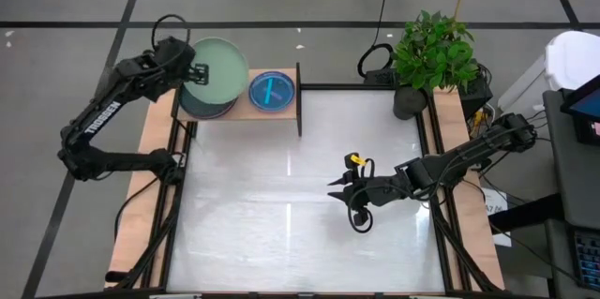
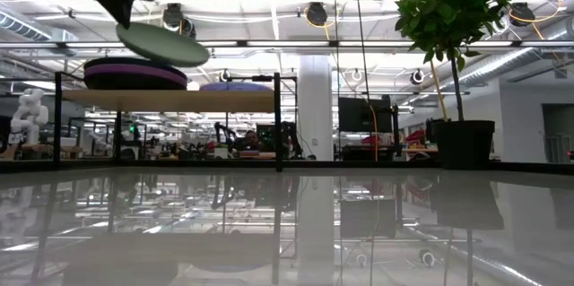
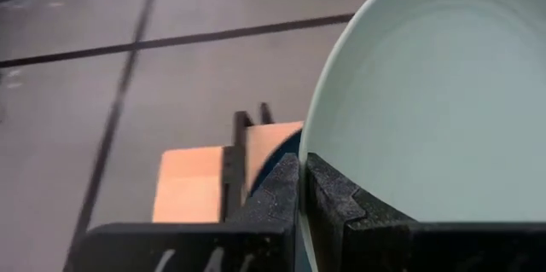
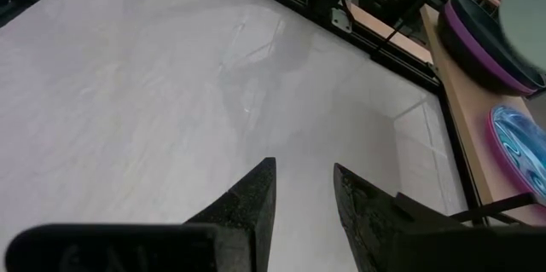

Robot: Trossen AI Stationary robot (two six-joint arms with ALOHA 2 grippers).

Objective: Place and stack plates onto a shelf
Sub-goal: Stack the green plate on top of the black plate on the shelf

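Observation:
My left gripper (image 1: 197, 72) is shut on the sage-green plate (image 1: 221, 65), holding it over the stack of purple and black plates (image 2: 134, 74) at the left end of the light-wood shelf (image 2: 170, 99). The stacked cyan plates (image 1: 273, 90) sit flat on the shelf's right half. In the low view the green plate (image 2: 163, 46) slants just above the stack. My right gripper (image 1: 337, 189) is open, over the middle of the white table, touching nothing. A pink plate shows under the cyan plates. My left gripper pinches the green plate's rim (image 3: 309, 148) on its left side, between the two fingers, one on the plate's upper face and one under it. The fingers come from the table's left. The plate is lifted, tilted with its free right edge (image 2: 203, 55) lower, above the stack.
A potted plant (image 1: 431, 55) stands at the table's far right corner. Black frame posts (image 1: 299, 102) bound the shelf's right end. The white tabletop (image 1: 281, 196) spreads between the arms. The right wrist view shows the purple plate (image 4: 482, 46) and a cyan plate (image 4: 520, 140).

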